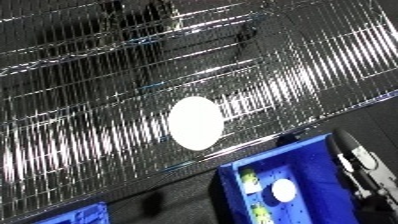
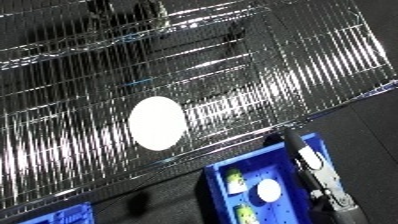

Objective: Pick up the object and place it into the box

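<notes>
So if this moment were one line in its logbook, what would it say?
white disc: on wire shelf | blue bin: holds small items | right hand: over bin, fingers unclear | left hand: unseen

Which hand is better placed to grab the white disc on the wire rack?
Probably the right hand: it alone is in view, over the blue bin, just below the white disc on the wire rack.

Shiny metal wire rack (image 1: 107, 100); smooth matt white disc (image 1: 195, 122); glossy blue plastic bin (image 1: 306, 150) with perforated floor.
</notes>
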